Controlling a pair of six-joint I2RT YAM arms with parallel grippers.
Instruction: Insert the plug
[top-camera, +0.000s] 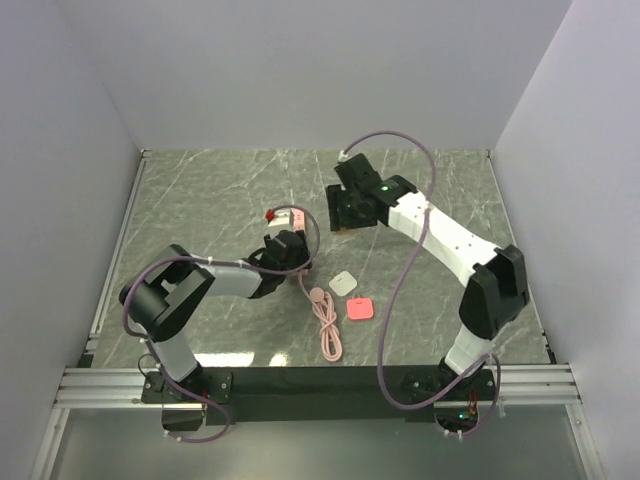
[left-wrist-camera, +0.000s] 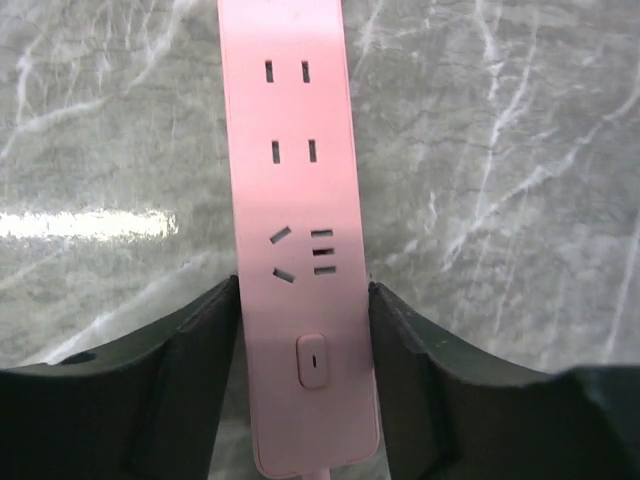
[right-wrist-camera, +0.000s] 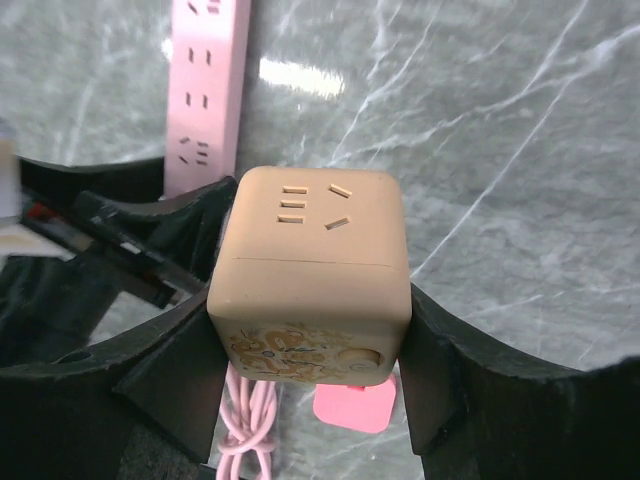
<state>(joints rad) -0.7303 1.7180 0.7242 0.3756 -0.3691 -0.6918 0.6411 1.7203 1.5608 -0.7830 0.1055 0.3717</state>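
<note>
The coral-pink plug (top-camera: 360, 308) lies flat on the marble table, in front of both grippers; it also shows in the right wrist view (right-wrist-camera: 355, 408), partly hidden under the cube. My right gripper (top-camera: 350, 212) (right-wrist-camera: 310, 340) is shut on the tan cube (right-wrist-camera: 310, 260), socket face up, held above the table. My left gripper (top-camera: 285, 250) (left-wrist-camera: 305, 340) is shut on the cord end of the long pale-pink power strip (left-wrist-camera: 290, 150) (top-camera: 285, 215), which lies flat with its fingers (left-wrist-camera: 215, 340) against both sides.
A small white square block (top-camera: 343, 283) lies beside the plug. The strip's coiled pink cord (top-camera: 325, 325) (right-wrist-camera: 245, 425) runs toward the near edge. The left arm's black gripper body (right-wrist-camera: 100, 240) sits close on the cube's left. Grey walls enclose the table.
</note>
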